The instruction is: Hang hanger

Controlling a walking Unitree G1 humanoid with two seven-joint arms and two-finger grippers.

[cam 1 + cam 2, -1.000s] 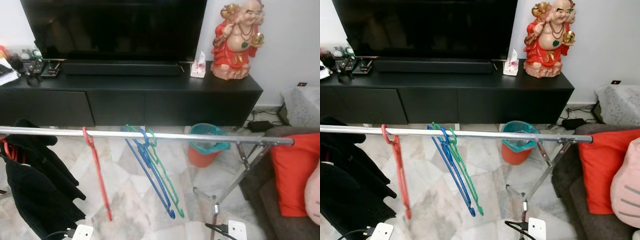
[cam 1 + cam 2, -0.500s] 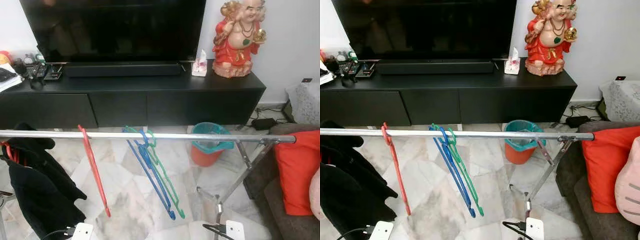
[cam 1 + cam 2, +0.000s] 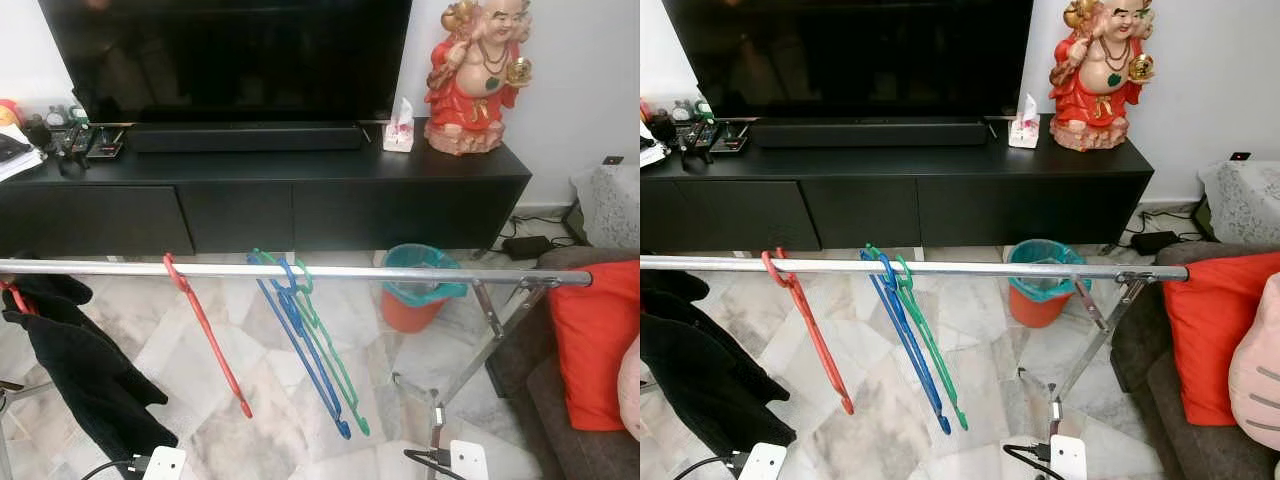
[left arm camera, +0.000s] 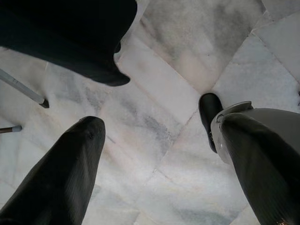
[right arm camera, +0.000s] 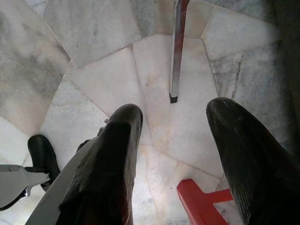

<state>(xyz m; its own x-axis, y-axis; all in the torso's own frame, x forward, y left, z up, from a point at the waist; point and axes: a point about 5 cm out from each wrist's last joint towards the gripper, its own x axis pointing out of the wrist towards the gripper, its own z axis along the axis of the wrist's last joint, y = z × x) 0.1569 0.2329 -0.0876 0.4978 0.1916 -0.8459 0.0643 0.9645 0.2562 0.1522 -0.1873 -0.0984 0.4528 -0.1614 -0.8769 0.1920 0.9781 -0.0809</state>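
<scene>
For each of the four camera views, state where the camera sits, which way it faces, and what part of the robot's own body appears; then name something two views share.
Left eye view: on the head, facing forward and down at the metal rail carrying the red hanger.
Right eye view: beside it on the head, same direction, same rail.
Left wrist view: on the left wrist, facing down at the marble floor; the open left gripper shows.
Right wrist view: on the right wrist, facing the floor; the open right gripper shows.
Shared: both eye views show the red statue.

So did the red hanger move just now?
Yes. The red hanger swung. Its hook sits at about the same spot on the metal rail, but its bottom end has swung toward the blue hanger, closer than before.
</scene>
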